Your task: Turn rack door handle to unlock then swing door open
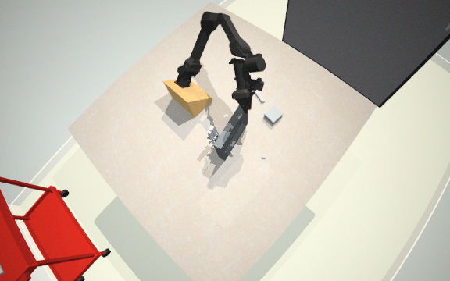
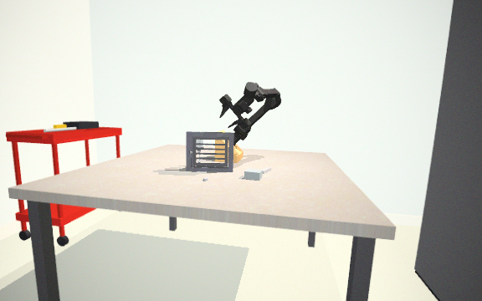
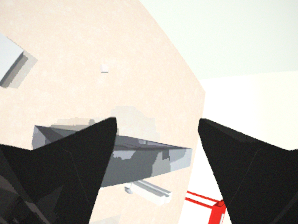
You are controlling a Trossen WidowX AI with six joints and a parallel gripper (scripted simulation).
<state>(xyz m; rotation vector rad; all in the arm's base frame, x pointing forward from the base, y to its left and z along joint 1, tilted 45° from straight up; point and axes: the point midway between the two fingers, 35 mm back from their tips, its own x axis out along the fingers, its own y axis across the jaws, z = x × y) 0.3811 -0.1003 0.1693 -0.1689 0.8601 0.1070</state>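
Note:
The dark grey rack frame [image 1: 222, 151] [image 2: 189, 162] [image 3: 142, 167] stands upright on the table. Its barred door appears to sit closed inside it in the exterior view. The light grey handle [image 1: 211, 129] [image 3: 154, 193] is on the frame's side facing the arm's base; how far it is turned cannot be told. My gripper [image 2: 226, 121] [image 3: 157, 123] is open and empty, above the frame and the handle. In the top view the gripper overlaps the frame's upper end; in the wrist view the left finger covers part of the frame.
A pale block [image 1: 273, 115] [image 2: 253, 174] [image 3: 7, 59], a thin pale bar [image 1: 259, 97] [image 2: 267, 170] and a tiny white piece [image 1: 263, 157] [image 2: 205, 180] [image 3: 104, 68] lie on the table. The arm stands on an orange base [image 1: 190, 95]. A red cart [image 1: 58, 222] [image 2: 86, 133] and dark cabinet [image 1: 338, 47] [image 2: 467, 146] stand beyond the table.

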